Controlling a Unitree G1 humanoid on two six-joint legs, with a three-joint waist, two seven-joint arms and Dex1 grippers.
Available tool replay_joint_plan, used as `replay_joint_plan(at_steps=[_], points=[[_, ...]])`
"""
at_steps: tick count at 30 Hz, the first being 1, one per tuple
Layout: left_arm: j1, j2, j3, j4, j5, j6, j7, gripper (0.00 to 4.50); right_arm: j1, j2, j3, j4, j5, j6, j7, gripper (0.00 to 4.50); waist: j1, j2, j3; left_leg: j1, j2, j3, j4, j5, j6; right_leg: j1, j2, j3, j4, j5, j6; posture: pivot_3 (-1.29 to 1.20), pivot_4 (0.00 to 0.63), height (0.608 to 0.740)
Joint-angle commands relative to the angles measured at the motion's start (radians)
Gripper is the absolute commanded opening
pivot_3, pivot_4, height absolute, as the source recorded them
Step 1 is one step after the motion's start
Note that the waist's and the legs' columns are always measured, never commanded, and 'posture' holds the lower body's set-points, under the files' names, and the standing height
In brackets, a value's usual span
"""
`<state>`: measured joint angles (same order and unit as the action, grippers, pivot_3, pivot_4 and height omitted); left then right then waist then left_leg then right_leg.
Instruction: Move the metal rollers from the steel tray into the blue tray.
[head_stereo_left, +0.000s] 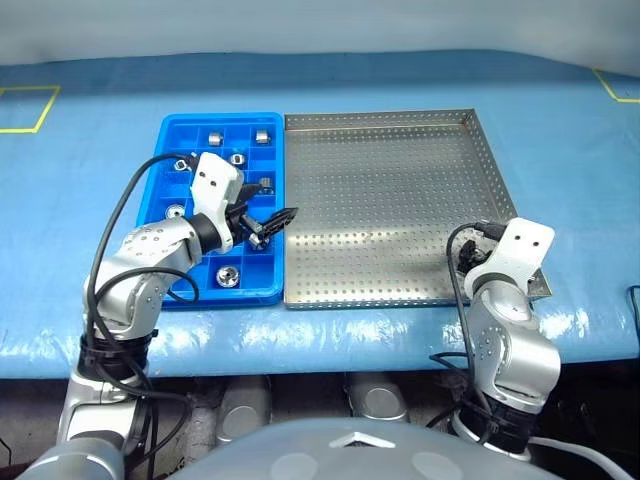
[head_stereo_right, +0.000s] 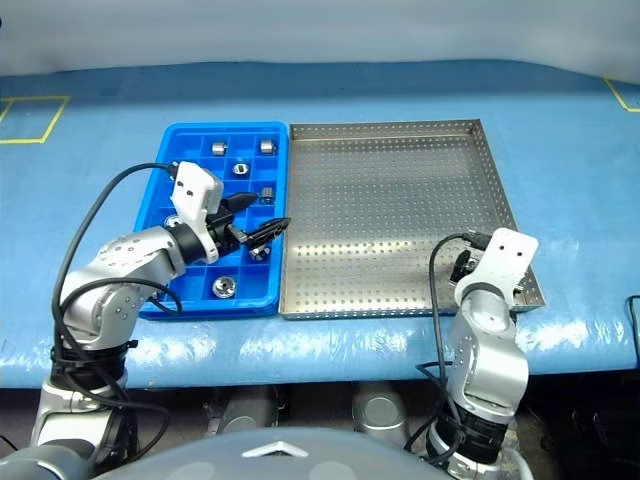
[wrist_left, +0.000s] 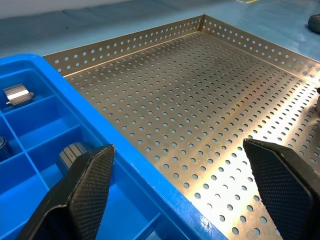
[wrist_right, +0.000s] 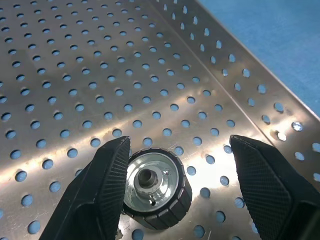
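Right gripper (wrist_right: 175, 187) sits low over the near right corner of the steel tray (head_stereo_left: 400, 130), jaws apart, one roller (wrist_right: 156, 189) lying flat on the perforated floor between the fingers, against the one finger (wrist_right: 107, 185), clear gap to the other. Not clamped. From the head views the wrist housing hides that roller and the fingertips; tray's near right rim is partly covered by the arm. Rim wall runs well off from the roller on the outer side, so open floor there; the rest of the steel floor is bare and open all the way to the far rim.

Left gripper (head_stereo_left: 275, 222) hangs over the seam where the blue tray (head_stereo_left: 178, 125) meets the steel tray, jaws wide open, holding nothing. One finger over a blue compartment, the other over steel.

Rollers (head_stereo_left: 229, 276) lie in several blue compartments, near row to far row; exact count unclear, arm covers the middle cells. Trays touch edge to edge.
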<state>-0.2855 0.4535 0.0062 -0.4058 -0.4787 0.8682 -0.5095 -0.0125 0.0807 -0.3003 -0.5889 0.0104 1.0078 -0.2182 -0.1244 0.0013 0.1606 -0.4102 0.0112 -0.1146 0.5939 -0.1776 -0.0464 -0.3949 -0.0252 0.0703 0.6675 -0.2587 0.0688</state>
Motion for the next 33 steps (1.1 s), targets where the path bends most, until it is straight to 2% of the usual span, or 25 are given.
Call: replay_joint_plan(at_steps=[1,6,11,12,22,25,29,33], points=[[-0.008,0.000,0.004,-0.006,0.003,-0.021,0.004,4.48,-0.015,0.063,-0.024,0.013,0.038,-0.007,-0.005,3.36,0.001,0.000,0.000,0.000,0.000,0.000,0.000,0.000,0.000,0.000,0.000,0.000,0.000,0.000,0.000,-0.13,0.150,0.740],[-0.002,0.004,0.007,-0.009,0.003,-0.023,0.009,4.48,-0.019,0.067,-0.039,0.032,0.072,-0.017,-0.020,3.36,0.003,0.000,0.000,0.000,0.000,0.000,0.000,0.000,0.000,0.000,0.000,0.000,0.000,0.000,0.000,-0.12,0.150,0.740],[-0.003,0.009,0.014,-0.008,0.005,-0.024,0.012,4.50,-0.025,0.079,-0.052,0.027,0.112,-0.019,-0.038,1.77,0.005,0.000,0.000,0.000,0.000,0.000,-0.001,0.000,0.000,0.000,0.000,0.000,-0.001,0.000,-0.001,-0.12,0.150,0.740],[-0.003,0.010,0.015,-0.008,0.005,-0.024,0.012,4.50,-0.025,0.076,-0.050,0.025,0.116,-0.018,-0.042,1.71,0.005,0.000,0.000,0.000,0.000,0.000,-0.001,0.000,0.000,0.000,0.000,0.000,-0.001,0.000,-0.001,-0.12,0.150,0.740],[-0.011,0.004,0.005,0.000,0.006,-0.028,0.010,4.50,-0.039,0.072,-0.039,-0.003,0.158,-0.058,-0.067,1.71,0.003,0.000,0.000,0.000,0.000,0.000,-0.001,0.000,0.000,0.000,0.000,0.000,-0.001,0.000,-0.001,-0.13,0.150,0.740],[-0.019,-0.012,0.031,0.007,-0.009,-0.043,0.013,4.50,-0.060,0.055,0.001,-0.040,0.193,-0.068,-0.038,1.71,0.001,0.000,0.000,0.000,0.000,0.000,-0.001,0.000,0.000,0.000,0.000,0.000,-0.001,0.000,0.000,-0.13,0.150,0.740],[-0.062,-0.019,0.134,0.034,-0.023,-0.092,0.042,4.50,-0.109,-0.015,0.139,-0.079,0.231,-0.107,0.073,1.71,-0.007,0.000,0.000,0.000,0.001,0.000,0.000,0.000,0.000,-0.001,0.001,0.000,0.000,0.000,0.000,-0.12,0.150,0.740],[-0.090,0.095,0.184,0.050,0.013,-0.112,0.010,4.50,-0.190,-0.079,0.290,-0.042,0.252,-0.133,0.199,1.71,-0.013,0.000,0.000,0.000,0.002,0.000,-0.001,0.000,0.000,-0.001,0.002,0.000,0.000,0.000,0.000,-0.11,0.150,0.740]])
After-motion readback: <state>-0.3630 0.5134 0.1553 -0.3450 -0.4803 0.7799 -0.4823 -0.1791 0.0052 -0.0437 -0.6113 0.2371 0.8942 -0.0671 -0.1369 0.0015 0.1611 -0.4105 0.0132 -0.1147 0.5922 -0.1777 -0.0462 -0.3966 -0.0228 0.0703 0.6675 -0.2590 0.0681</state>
